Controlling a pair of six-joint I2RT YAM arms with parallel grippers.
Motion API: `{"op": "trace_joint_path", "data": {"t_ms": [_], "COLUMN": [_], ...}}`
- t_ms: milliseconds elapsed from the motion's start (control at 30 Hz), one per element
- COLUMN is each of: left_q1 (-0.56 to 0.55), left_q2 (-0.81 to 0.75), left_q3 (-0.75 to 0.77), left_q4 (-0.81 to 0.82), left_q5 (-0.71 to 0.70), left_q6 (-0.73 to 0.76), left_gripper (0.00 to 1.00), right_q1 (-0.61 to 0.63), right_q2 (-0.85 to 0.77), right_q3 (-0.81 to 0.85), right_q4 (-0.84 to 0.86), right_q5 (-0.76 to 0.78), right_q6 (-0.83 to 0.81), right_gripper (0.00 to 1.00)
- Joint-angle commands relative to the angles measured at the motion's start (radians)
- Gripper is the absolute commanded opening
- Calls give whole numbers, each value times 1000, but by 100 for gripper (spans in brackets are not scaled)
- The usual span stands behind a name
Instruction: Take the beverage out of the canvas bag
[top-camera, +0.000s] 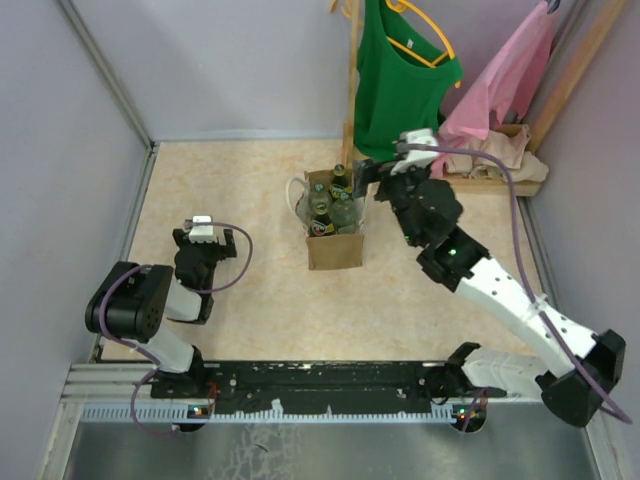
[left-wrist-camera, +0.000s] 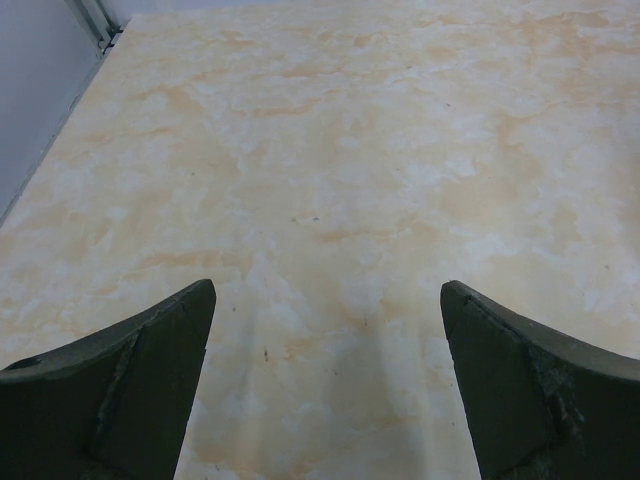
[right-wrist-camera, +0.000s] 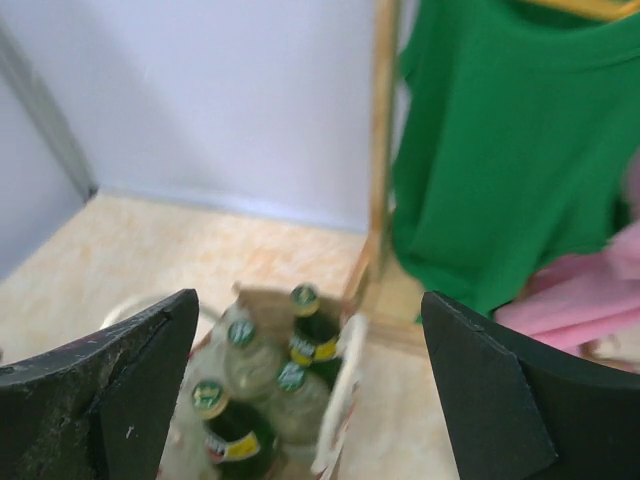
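Note:
The tan canvas bag stands upright mid-table with white handles and holds several bottles, some dark green, some clear, all with green caps. In the right wrist view the bag and its bottles sit below and between my open fingers, blurred. My right gripper hovers open just above the bag's far right corner, touching nothing. My left gripper is open and empty over bare table at the left, well away from the bag; its view shows only the tabletop between its fingers.
A green sleeveless shirt hangs on a wooden rack post right behind the bag. A pink garment hangs at the far right over a wooden base. Grey walls close the table on left and back.

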Motion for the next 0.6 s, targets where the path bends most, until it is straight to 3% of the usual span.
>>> {"op": "trace_joint_path", "data": {"t_ms": [0, 167, 567], "left_q1": [8, 8, 7], "left_q2": [0, 0, 0], "left_q3": [14, 14, 14], "left_q4": [16, 17, 17], "left_q5": [10, 10, 9], "left_q6": [-7, -7, -8], "left_gripper": [100, 100, 100], "right_q1": [95, 128, 130], "right_q2": [105, 211, 348], "right_q3": [43, 66, 44], "right_q4": [-48, -76, -43], "right_q5": [-38, -142, -229], "right_q6": [-35, 43, 116], "right_gripper": [90, 68, 73]}}
